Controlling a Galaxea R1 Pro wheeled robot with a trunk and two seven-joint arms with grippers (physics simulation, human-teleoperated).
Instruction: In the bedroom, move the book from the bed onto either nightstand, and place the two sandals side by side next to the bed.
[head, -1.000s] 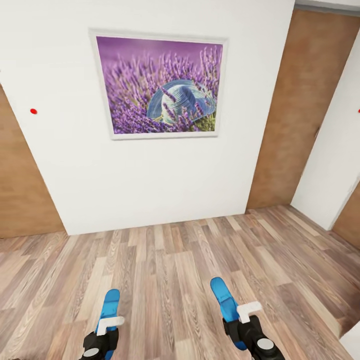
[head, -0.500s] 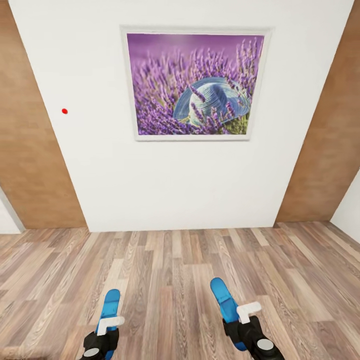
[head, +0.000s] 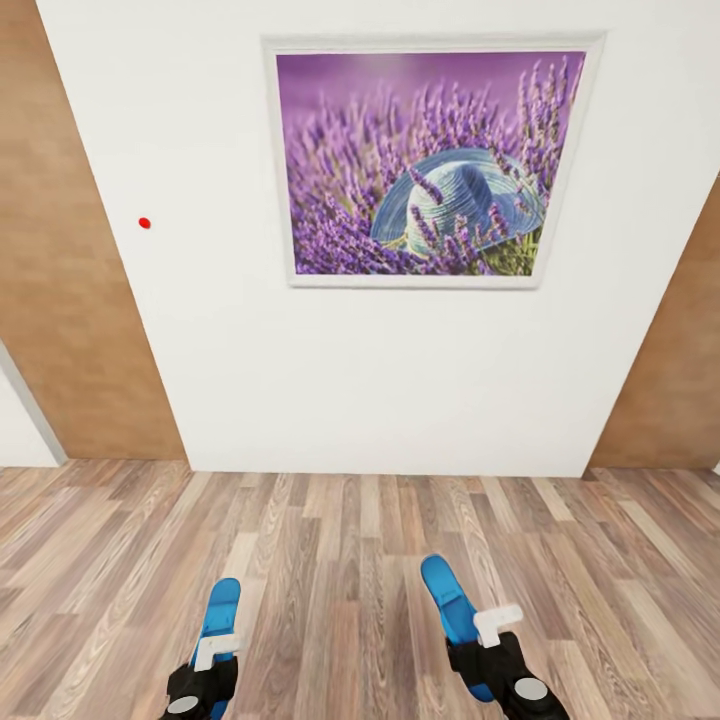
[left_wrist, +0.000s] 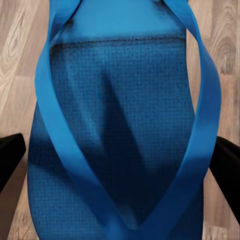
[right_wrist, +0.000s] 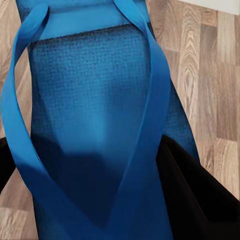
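In the head view the left tool (head: 205, 668) is closed on one blue sandal (head: 219, 612) and the right tool (head: 490, 650) is closed on the other sandal (head: 447, 596), both held low over the wood floor (head: 340, 560) with the free ends pointing toward the white wall (head: 400, 370). On this wall hangs the lavender picture (head: 430, 165), and a small red dot (head: 145, 223) is to its left. In each wrist view the sandal (left_wrist: 120, 125) (right_wrist: 90, 115) lies between the black fingers (left_wrist: 10, 155) (right_wrist: 195, 195), straps up.
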